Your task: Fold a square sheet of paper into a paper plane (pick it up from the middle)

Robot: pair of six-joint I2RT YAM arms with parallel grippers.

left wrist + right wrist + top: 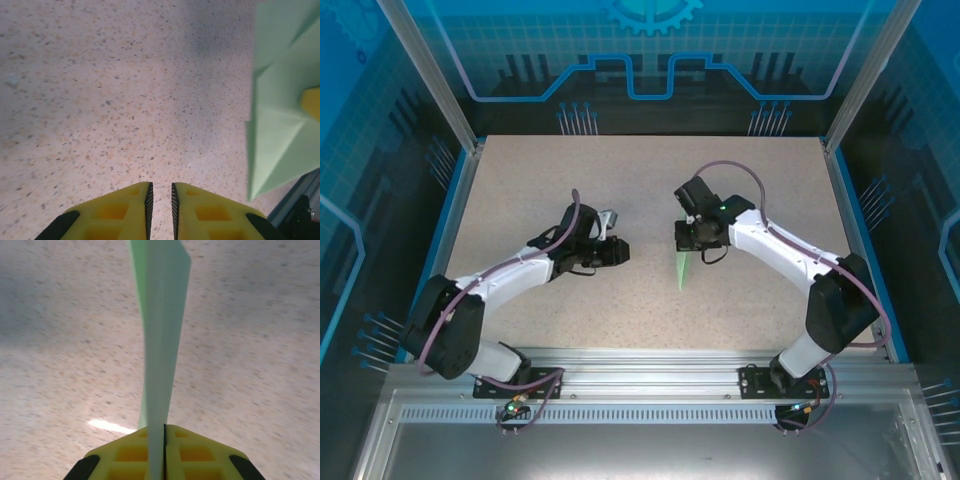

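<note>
- Nearer than the paper plane [682,268], a ribbed aluminium rail [640,362] spans the front edge of the table [570,180] and carries both arm bases.
- Left of the plane and apart from it, the left gripper [161,185] sits low over the tabletop. Its blocky yellow fingers with black ridged inner faces are parted by a slim gap, and nothing is between them.
- Directly above the plane, the right gripper [164,427] points down with its yellow pads clenched flat on the paper's upper end.
- The plane itself is thin, matte, pale mint-green paper folded into a narrow tapering strip. It hangs from that grip with its pointed tip toward the near side.
- From the left wrist view, the plane's side shows sharp diagonal creases and overlapping triangular flaps, with a yellow fingertip [312,102] pressed against it.
- Under and around the plane, the tabletop is a flat beige surface with fine dark speckles like stone composite.
- Beyond the plane, at the table's far edge, translucent blue panels [650,60] printed with line patterns stand in slim metal frames.
</note>
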